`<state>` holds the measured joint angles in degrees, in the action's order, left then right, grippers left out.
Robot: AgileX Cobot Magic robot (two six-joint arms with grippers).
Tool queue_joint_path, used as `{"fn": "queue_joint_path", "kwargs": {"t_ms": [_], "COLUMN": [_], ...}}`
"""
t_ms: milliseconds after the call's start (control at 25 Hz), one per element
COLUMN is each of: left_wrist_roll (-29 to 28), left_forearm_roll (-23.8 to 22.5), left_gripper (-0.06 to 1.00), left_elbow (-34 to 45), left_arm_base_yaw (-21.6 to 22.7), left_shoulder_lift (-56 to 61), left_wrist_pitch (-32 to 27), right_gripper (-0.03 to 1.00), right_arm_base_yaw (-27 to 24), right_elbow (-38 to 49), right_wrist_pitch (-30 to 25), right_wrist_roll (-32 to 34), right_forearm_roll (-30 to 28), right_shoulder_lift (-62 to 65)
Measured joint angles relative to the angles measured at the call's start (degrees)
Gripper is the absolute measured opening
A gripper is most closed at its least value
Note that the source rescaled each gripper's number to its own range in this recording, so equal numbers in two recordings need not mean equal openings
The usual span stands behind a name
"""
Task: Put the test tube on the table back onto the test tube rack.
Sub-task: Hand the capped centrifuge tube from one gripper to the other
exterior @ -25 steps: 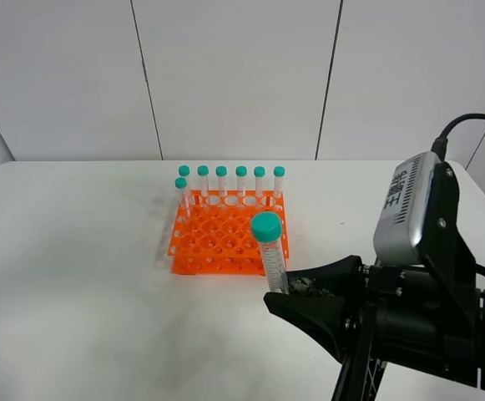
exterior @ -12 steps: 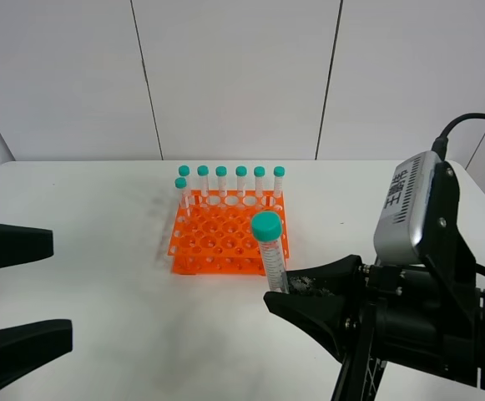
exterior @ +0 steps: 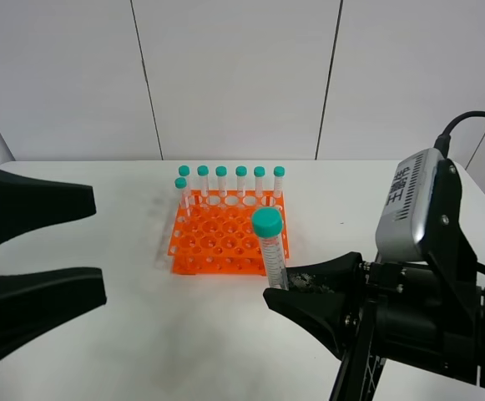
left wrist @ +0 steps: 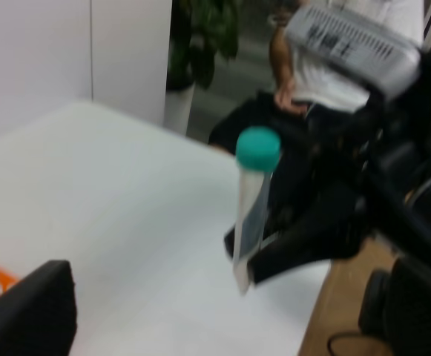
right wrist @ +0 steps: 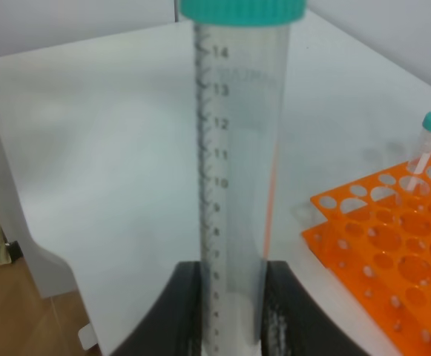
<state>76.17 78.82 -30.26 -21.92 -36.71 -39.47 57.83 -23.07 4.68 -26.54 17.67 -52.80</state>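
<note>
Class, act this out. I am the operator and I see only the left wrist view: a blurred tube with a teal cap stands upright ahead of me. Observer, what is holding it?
Observer: The right gripper is shut on the tube at its lower end. The right wrist view shows it clamped between the black fingers.
Operator: Where is the rack? I see only an orange corner.
Observer: In the high view the orange rack stands on the table, farther from the camera than the held tube.
Operator: How full is it?
Observer: Seven capped tubes stand in it: six along the back row and one in the next row, at its left end.
</note>
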Motion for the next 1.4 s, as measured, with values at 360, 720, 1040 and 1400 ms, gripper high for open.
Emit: {"fn": "queue_joint_path", "kwargs": {"t_ms": [360,720,1040,1400], "left_wrist_roll": [6.5,19.4,26.0,27.3], "left_forearm_roll": [9.2,19.6,20.0,20.1], "left_gripper": [0.85,0.77,0.77,0.77], "left_elbow": [-2.0,-2.0,-4.0,-10.4], "left_arm_base_yaw": [0.0,-0.8,-14.8,-19.2], "left_shoulder_lift": [-6.1,-16.7,-21.6,-29.2], "left_wrist_pitch": [-4.3,-9.8,-1.8,3.1], "right_gripper": [0.0,0.0,0.0,0.0], "right_arm_base_yaw": [0.0,0.0,0.0,0.0], "right_elbow": [0.0,0.0,0.0,1.1], "right_wrist_pitch": [0.1,0.1,0.1,0.7], "right_wrist_roll": [0.0,0.0,0.0,0.0], "right_forearm_roll": [0.0,0.0,0.0,0.0], "right_shoulder_lift": [0.0,0.0,0.0,0.0]}}
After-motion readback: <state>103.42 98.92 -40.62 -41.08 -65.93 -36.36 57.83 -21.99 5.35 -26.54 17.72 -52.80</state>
